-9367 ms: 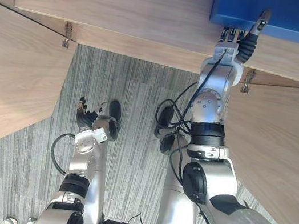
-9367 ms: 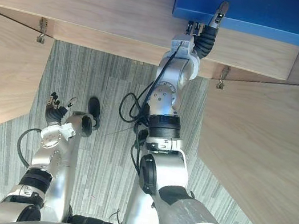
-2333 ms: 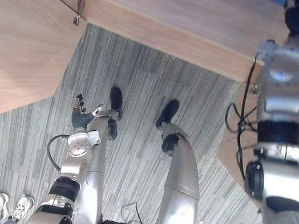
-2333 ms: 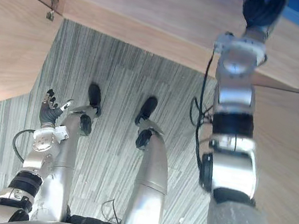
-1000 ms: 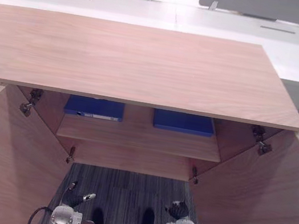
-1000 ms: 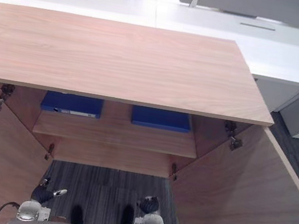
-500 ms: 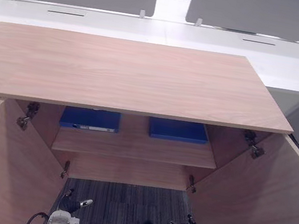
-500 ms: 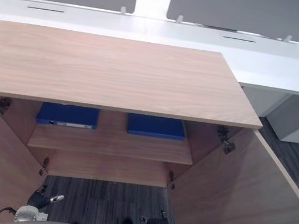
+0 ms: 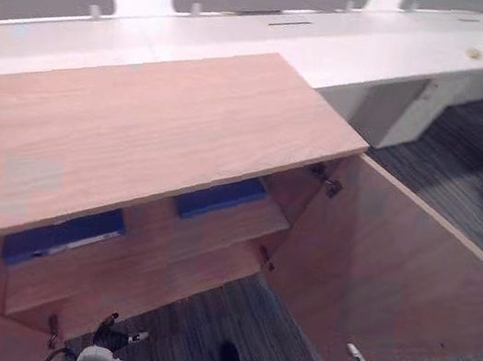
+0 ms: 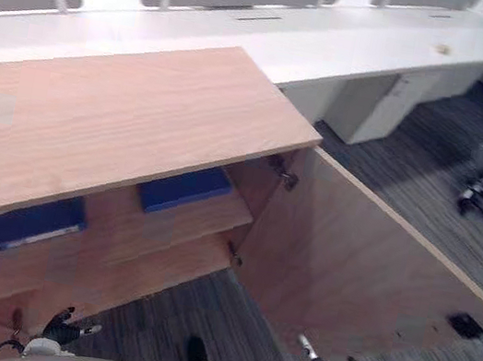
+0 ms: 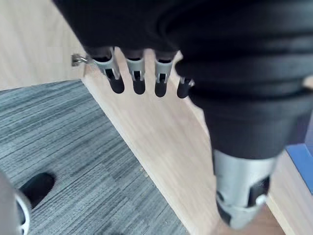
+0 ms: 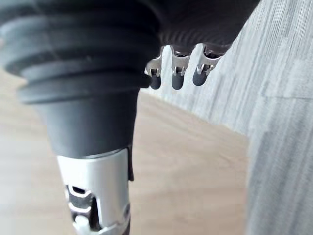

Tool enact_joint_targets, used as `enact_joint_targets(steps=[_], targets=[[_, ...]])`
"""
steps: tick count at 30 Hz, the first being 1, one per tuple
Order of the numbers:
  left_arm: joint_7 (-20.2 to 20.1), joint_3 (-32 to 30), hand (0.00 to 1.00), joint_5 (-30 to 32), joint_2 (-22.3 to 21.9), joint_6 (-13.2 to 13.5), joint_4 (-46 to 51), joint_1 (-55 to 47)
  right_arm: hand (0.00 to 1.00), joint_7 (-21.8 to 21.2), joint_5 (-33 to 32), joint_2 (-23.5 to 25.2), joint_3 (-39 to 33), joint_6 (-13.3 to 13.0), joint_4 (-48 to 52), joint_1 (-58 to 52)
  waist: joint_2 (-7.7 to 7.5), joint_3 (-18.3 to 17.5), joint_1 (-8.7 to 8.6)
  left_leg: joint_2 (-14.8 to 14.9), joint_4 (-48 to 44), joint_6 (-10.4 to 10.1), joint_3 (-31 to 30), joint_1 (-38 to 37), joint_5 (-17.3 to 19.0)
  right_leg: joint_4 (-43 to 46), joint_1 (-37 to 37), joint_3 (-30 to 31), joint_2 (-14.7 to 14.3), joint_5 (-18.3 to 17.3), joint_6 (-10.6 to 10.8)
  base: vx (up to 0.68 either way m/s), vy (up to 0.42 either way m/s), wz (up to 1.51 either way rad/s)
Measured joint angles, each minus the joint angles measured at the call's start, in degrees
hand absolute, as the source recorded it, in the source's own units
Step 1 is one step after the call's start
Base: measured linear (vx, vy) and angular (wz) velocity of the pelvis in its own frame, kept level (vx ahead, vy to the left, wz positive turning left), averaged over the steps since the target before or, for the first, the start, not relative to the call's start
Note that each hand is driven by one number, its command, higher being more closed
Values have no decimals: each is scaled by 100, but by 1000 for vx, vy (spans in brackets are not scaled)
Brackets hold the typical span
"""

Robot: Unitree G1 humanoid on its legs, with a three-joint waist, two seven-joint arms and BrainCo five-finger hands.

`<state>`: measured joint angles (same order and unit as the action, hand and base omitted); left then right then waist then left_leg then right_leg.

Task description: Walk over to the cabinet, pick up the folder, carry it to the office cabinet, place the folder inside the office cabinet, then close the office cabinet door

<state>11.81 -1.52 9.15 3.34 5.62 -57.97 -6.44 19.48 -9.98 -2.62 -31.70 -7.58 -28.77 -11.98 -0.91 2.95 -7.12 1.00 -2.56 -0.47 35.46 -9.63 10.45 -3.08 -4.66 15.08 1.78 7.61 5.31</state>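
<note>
1. Folder (image 9: 220, 197), blue, flat and rectangular, lies at the right end of the upper wooden shelf (image 9: 214, 229), near its back edge, with no hand touching it.
2. A second blue folder (image 9: 63, 235) with a pale strip lies at the shelf's left end, well apart.
3. The light wooden cabinet (image 9: 139, 125) around them stands open, and its right door (image 9: 394, 273) is swung wide.
4. The left hand (image 11: 132, 73) hangs low before the cabinet over grey striped carpet (image 9: 196, 332), fingers straight and empty.
5. The right hand (image 12: 176, 73) hangs beside the right door's outer edge, fingers loose, holding nothing.
6. A long white bench (image 9: 359, 47) with grey screens runs behind.
</note>
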Motion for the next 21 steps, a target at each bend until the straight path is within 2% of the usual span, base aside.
enact_joint_targets(steps=[5, 7, 13, 16, 17, 21], targets=[[0, 55, 0, 7, -177, 0, 12, 17, 0, 313, -172, 168, -426, -121, 824, -8, 93, -4, -169, 62, -214, 20, 378, 57, 208, 73, -210, 440, -141, 15, 18, 56, -48, -54], [-3, 58, 0, 11, -326, 0, 67, 24, 0, 479, -217, 252, -578, -187, 1167, 65, 179, 43, -243, 75, -236, 43, 409, 59, 252, 156, -310, 534, -190, 15, 18, 35, -57, -36], [-114, 217, 0, 22, -560, 53, 122, 129, 0, 600, -324, 168, -924, -287, 1710, 355, 262, 136, -272, 59, -259, 33, 517, 54, 299, 232, -384, 625, -210, 11, 17, -3, -53, -12], [-210, 378, 0, 17, -481, 139, 122, 124, 0, 614, -324, -340, -991, -348, 1701, 719, 286, 185, -275, 51, -281, 15, 510, 144, 328, 234, -464, 627, -191, -6, -9, -16, -59, 0], [-231, 422, 0, 14, -446, 169, 121, 117, 0, 614, -324, -591, -1006, -395, 1649, 904, 348, 215, -279, 50, -335, 19, 494, 164, 334, 232, -470, 623, -181, -2, -3, 9, -47, 4], [-237, 505, 0, 7, -324, 195, 125, 4, 0, 599, -401, -1290, -1072, -500, 1207, 1376, 432, 262, -298, 59, -346, 20, 341, 193, 328, 151, -432, 486, -143, 9, 14, 41, -54, 16]])
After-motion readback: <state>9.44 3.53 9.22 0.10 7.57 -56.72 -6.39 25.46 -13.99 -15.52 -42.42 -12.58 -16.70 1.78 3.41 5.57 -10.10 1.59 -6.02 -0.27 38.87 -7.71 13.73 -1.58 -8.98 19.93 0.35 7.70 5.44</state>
